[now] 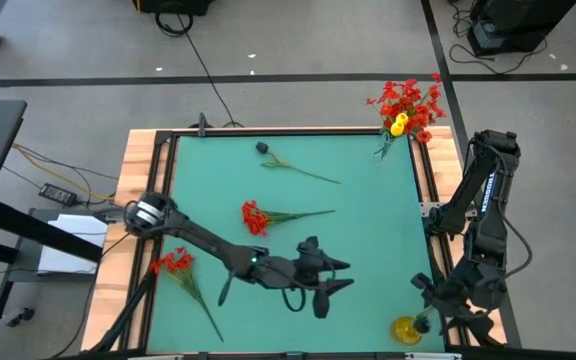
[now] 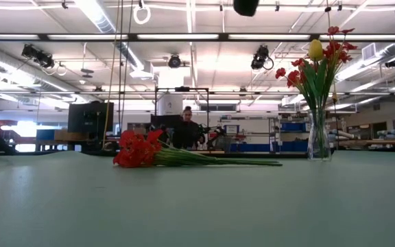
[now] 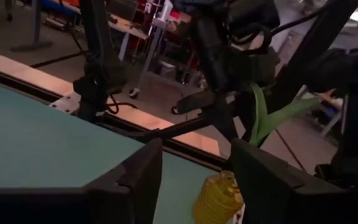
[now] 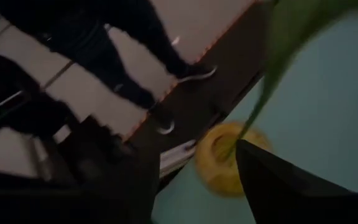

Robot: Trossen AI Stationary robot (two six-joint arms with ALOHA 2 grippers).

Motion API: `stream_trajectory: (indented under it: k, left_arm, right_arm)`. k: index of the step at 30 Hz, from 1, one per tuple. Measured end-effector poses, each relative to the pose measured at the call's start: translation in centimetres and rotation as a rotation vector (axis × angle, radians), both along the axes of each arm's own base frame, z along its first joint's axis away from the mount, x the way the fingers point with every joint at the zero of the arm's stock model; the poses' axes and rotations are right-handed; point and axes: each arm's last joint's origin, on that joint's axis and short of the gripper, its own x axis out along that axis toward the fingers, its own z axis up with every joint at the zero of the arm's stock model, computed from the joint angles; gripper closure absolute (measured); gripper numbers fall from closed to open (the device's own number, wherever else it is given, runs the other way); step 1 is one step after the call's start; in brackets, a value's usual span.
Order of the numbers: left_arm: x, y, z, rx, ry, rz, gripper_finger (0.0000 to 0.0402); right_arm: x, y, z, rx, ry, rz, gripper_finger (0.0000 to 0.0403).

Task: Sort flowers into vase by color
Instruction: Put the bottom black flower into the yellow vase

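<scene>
Nearest edge first: yellow glass vase standing at about 5 o'clock on the green table (image 1: 368, 240), right in the corner, a separate flower's stem by the right gripper (image 1: 433, 302). Fingers there spread apart, stem passing close by one of them in the right wrist view; can't tell about actual contact. Left gripper (image 1: 326, 278) just beside, roughly 6 o'clock, fingers also spread, holding nothing.

Handling-wise: flower probably featherlight, thin bendy stem, soft squashy head. Best to pinch the stem around the middle, not the bloom. Likely to droop or swing at the ends and to slide out of a loose pinch.

Further out: red flower (image 1: 173, 262) at 8 o'clock near the left rim, second red flower (image 1: 255, 217) around dead centre, then dark-headed flower (image 1: 264, 148) at 11.

Farthest: glass vase (image 1: 383, 148) at 1 o'clock, already stuffed with red blooms (image 1: 408, 98) plus a yellow bloom (image 1: 398, 125). Looks tippy, with a narrow, crowded mouth, so probably the main snag for slotting in another stem. Also both arms crowding the same corner, so easy to bump.
</scene>
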Motion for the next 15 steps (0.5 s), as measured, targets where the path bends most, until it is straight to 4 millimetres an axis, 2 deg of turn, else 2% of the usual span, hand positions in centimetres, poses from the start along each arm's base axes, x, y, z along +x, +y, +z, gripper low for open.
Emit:
stream_trajectory:
  k: [5, 8, 15]
  left_arm:
    - [1.5, -0.3, -0.6, 0.038, 0.019, 0.0, 0.02]
    - [2.1, -0.1, -1.0, 0.055, 0.018, -0.028, 0.02]
    - [2.8, 0.0, -3.1, 0.055, 0.074, -0.049, 0.02]
  right_arm:
    - [-0.5, -0.3, -0.5, 0.003, 0.201, 0.001, 0.0167]
    - [-0.7, -0.5, -0.8, -0.017, 0.262, 0.002, 0.0166]
    - [-0.1, -0.3, -1.5, -0.107, 0.114, -0.062, 0.0166]
